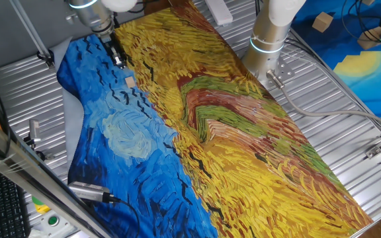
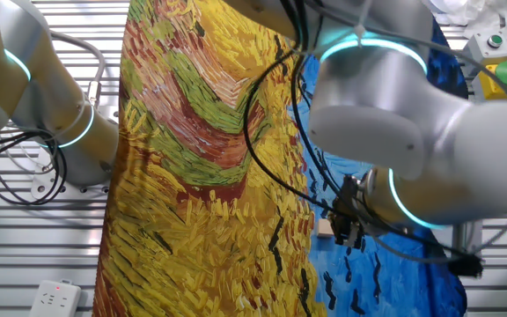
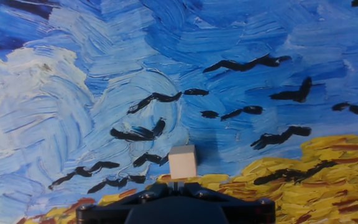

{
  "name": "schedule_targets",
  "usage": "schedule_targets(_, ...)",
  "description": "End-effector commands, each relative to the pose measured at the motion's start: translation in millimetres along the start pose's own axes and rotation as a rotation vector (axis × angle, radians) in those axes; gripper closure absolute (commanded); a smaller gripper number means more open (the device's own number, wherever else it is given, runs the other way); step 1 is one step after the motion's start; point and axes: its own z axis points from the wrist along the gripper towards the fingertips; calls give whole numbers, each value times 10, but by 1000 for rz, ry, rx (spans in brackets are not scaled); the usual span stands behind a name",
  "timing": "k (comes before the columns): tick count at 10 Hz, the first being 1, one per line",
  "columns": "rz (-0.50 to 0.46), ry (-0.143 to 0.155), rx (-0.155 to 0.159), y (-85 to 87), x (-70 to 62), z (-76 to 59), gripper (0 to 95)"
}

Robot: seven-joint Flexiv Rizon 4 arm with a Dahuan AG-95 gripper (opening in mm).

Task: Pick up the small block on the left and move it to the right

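Gripper [image 1: 118, 58]: seen hanging above the blue part of the painted cloth, near the far left corner of the bench in one fixed view. Nothing is seen held between the fingers. How far apart the fingers stand cannot be told (dark and small in both fixed views; only the black base shows along the bottom edge of the hand view).

Small block [image 1: 130, 82]: a plain tan cube, seen resting on the cloth just below the gripper in one fixed view, apart from it. In the hand view the small block [image 3: 183, 162] sits upright on blue paint, right at the border of the yellow field, just above the black base of the gripper. In the other fixed view most of the pale block [image 2: 325, 227] is seen beside the dark fingers, partly hidden.

Contact: none visible between gripper and block.

Cloth [image 1: 230, 132]: a painted print covering the bench, blue swirled sky with black bird strokes on one side, yellow and green field on the other.

Bench [image 1: 323, 139]: ribbed metal, seen bare at both sides of the cloth.

Larger wooden block [image 1: 321, 22]: noted at the far right on a second blue cloth, well apart from the gripper.
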Motion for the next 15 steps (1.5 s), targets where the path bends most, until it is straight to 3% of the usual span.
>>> schedule_targets(1,-94,-9,84,-1,5,2,950)
schedule_targets(3,-111,-25,101,-1,5,2,950)
schedule_targets(6,-137,-73,108,-1,5,2,950)
schedule_targets(10,-135,-66,116,-3,2,7,950)
schedule_targets(12,-124,-40,112,-39,-54,98,950)
schedule_targets(15,-123,-37,102,-89,-134,244,950)
